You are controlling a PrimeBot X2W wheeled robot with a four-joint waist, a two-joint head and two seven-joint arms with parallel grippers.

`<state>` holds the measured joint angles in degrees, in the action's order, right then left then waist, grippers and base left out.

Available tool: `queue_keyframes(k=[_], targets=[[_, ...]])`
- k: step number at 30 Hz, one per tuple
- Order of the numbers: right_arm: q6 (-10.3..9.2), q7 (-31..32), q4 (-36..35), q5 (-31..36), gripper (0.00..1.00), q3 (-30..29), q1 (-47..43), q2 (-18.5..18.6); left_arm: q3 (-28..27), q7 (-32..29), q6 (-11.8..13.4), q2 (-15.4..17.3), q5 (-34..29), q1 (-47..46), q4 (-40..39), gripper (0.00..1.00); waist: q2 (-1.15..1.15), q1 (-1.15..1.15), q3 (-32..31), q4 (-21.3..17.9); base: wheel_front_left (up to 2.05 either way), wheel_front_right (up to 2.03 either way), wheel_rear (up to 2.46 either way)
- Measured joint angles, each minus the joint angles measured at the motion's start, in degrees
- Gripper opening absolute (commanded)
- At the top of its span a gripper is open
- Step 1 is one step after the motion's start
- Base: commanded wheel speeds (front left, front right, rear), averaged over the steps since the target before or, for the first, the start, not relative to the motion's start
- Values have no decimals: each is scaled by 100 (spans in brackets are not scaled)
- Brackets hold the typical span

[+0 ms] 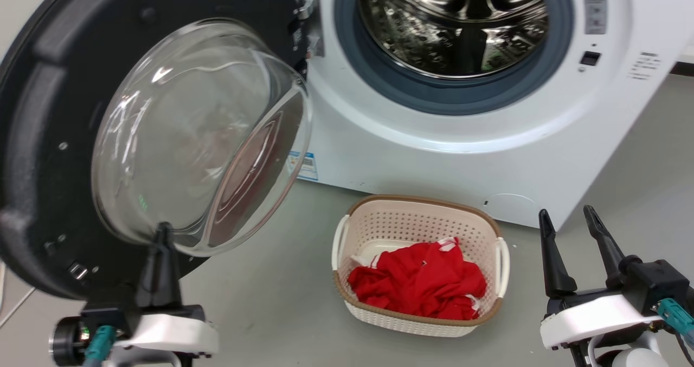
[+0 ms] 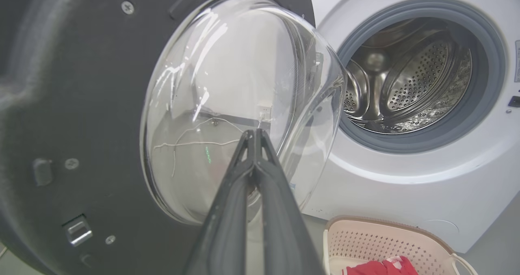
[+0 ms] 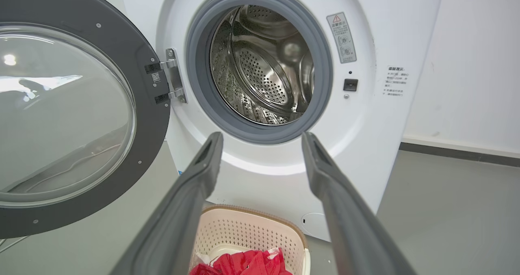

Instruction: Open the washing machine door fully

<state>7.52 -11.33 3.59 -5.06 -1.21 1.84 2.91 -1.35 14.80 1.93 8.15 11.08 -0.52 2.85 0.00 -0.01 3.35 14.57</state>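
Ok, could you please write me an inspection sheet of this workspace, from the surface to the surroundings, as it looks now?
Surface: grey floor, smooth; the basket stands on it.
Job's things: washing machine door swung wide on its hinge, glass window bulging toward the robot; drum opening exposed.
Clutter: pale basket holding red cloth, before the machine.
Grippers: left gripper shut, tips at the window's lower rim; right gripper open, touching nothing.
Cables: thin white cable seen through the glass.
Surroundings: white wall, dark skirting.
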Motion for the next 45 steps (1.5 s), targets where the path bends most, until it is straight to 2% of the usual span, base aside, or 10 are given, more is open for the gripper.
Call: queue_keyframes(k=[1, 2, 3, 10, 23, 45], targets=[[-1, -4, -1, 8, 100, 4, -2, 0, 83, -1, -36, -37, -5, 2, 62, 20, 0, 0, -18, -63, 0, 0, 0], [-1, -9, -5, 15, 100, 9, -4, 0, 151, -1, -53, -71, -1, -1, 119, 48, 0, 0, -35, -130, 0, 0, 0], [-1, -10, -10, 34, 100, 18, -5, 1, 227, -1, -97, -98, -5, -16, 182, 100, 0, 0, -51, -197, 0, 0, 0], [-1, -25, -122, 100, 100, 26, -14, 1, 624, 5, -218, -187, -187, -348, 487, 100, 0, 0, -125, -685, 0, 0, 0], [-1, -26, -119, 151, 100, 70, -265, 1, 693, 12, -37, -200, -456, -537, 537, 100, 0, 0, -267, -1349, 0, 0, 0], [0, -108, 20, 82, 100, 125, -304, 1, 646, 26, 26, -214, -480, -321, 471, 100, 0, 1, -247, -1375, 0, 0, 0]])
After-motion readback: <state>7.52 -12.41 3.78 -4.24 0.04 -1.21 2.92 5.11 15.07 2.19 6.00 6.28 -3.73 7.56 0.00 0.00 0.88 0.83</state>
